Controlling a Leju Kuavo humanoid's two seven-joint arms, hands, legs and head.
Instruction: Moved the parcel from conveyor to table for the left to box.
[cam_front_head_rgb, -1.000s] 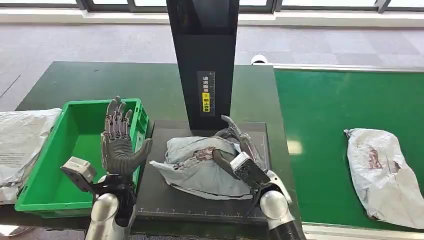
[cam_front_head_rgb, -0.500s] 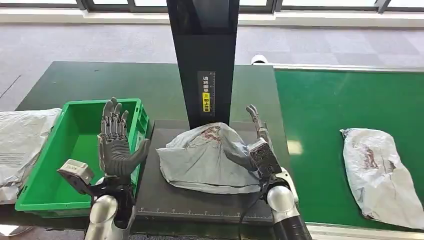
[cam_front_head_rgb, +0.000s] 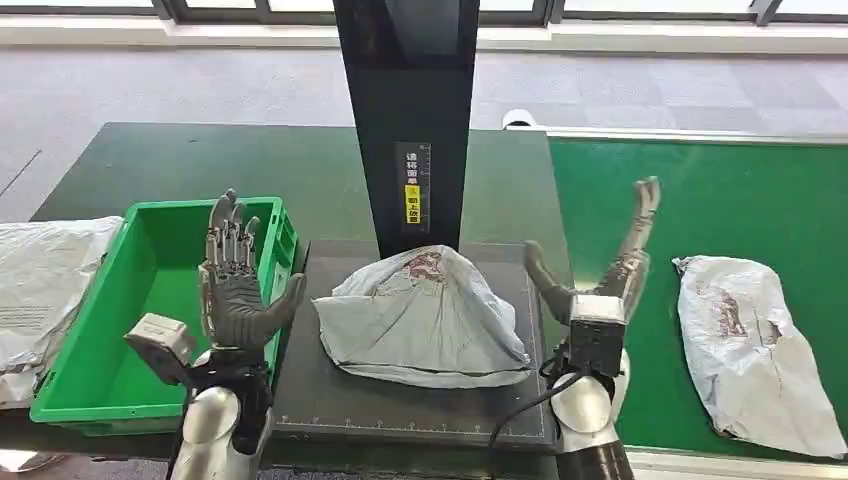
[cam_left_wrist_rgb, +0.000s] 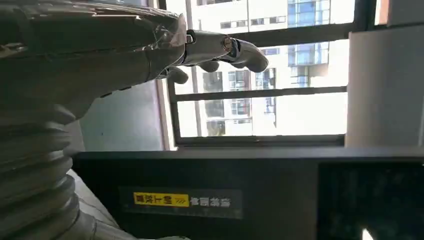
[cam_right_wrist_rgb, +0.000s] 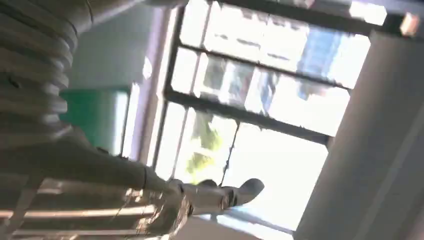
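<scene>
Nearest, the left hand is raised over the edge of the green bin, fingers spread wide and holding nothing. The right hand stands just beside the black mat, fingers apart and empty, pointing up over the edge of the green belt.

The parcel lies crumpled on the mat, in front of the black post, clear of both hands. A second bag rests farther right on the belt.

The risks, as I judge them: the soft, slack parcel may fold or slip out when the left hand closes on it, and the bin wall sits close enough that a low carry could catch its rim. The post stands just behind the parcel, so a reach from above might knock it. The right hand could also brush the parcel if it swings inward.
</scene>
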